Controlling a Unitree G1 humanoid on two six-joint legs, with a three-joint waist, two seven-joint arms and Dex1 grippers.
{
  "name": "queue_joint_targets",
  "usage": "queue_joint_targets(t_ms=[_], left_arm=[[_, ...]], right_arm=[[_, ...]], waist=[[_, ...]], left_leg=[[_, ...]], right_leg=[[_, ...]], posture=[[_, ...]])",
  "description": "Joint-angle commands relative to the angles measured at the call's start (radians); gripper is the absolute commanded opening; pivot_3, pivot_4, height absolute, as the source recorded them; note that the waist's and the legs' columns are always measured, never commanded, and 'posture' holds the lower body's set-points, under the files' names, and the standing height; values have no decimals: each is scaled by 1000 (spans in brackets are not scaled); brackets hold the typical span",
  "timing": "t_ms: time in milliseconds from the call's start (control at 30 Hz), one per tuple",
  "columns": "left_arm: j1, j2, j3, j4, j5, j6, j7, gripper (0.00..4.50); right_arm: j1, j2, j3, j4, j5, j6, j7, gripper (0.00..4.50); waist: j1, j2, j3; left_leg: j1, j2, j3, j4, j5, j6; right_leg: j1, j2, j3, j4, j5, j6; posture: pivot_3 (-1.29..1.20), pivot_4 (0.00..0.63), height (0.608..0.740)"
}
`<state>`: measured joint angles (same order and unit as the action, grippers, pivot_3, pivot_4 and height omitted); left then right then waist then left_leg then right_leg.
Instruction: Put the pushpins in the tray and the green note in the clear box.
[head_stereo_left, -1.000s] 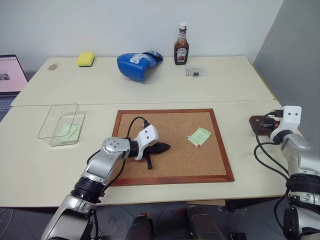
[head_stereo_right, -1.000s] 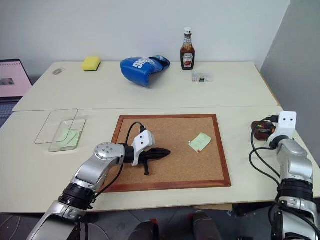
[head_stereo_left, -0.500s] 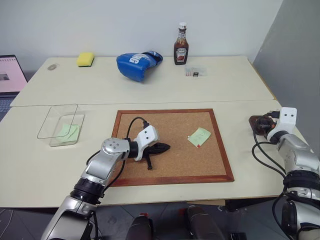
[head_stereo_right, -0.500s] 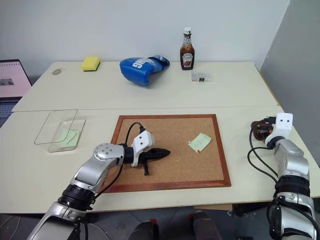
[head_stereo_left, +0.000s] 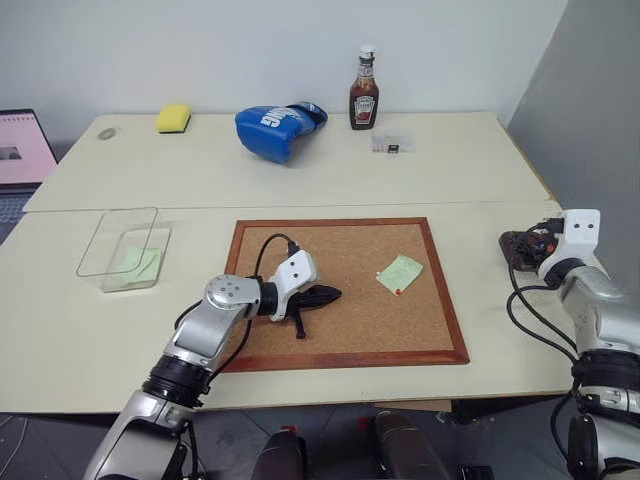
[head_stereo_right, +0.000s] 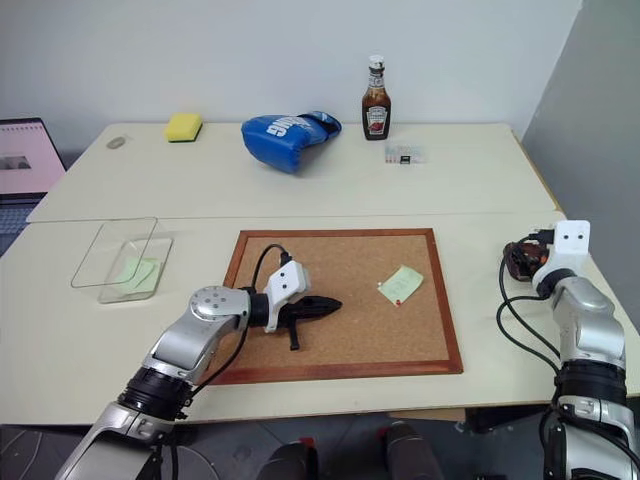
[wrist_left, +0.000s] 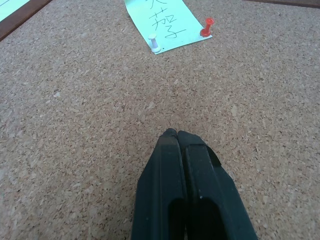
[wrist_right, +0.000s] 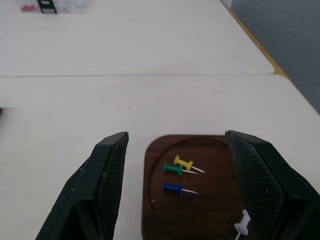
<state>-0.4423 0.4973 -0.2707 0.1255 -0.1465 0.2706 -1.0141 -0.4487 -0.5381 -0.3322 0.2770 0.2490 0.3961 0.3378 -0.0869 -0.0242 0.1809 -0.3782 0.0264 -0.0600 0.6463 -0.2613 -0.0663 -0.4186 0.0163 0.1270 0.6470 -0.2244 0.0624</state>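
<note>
A: Where are the pins?
B: Four lie in the brown tray (wrist_right: 200, 200), under the part-open right hand (wrist_right: 177, 187).
A: And the green note (head_stereo_left: 399, 273)?
B: Pinned on the cork board (head_stereo_left: 350, 340). The left hand (wrist_left: 176, 134) is closed, empty.

- Pushpins in the tray (wrist_right: 150, 210) — four: yellow (wrist_right: 183, 163), green (wrist_right: 173, 169), blue (wrist_right: 173, 188), white (wrist_right: 243, 223)
- Pins in the board's green note (wrist_left: 159, 22) — two: red (wrist_left: 206, 27), white (wrist_left: 154, 42)
- Green notes — two; the second (head_stereo_left: 135, 264) in the clear box (head_stereo_left: 101, 243)
</note>
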Motion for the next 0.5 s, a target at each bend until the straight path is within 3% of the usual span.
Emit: queue_joint_targets(t_ms=[33,233,500], left_arm=[[14,-3,-33,31,32,5,-6,0],[9,-5,-33,38,32,-1,-7,0],[20,-3,-33,27,31,3,-8,0]], right_arm=[[-6,-22,-15,-108,22,-11,18,3292],[-20,-19,28,-223,83,40,108,3292],[92,-35,271,-460,95,61,336,3292]], waist=[[0,0,0],[1,0,0],[3,0,0]], left_leg=[[0,0,0,0,0,0],[0,0,0,0,0,0],[0,0,-1,0,0,0]], right_leg=[[0,0,0,0,0,0],[0,0,0,0,0,0],[0,0,-1,0,0,0]], posture=[[0,150,740],[0,150,740],[0,150,740]])
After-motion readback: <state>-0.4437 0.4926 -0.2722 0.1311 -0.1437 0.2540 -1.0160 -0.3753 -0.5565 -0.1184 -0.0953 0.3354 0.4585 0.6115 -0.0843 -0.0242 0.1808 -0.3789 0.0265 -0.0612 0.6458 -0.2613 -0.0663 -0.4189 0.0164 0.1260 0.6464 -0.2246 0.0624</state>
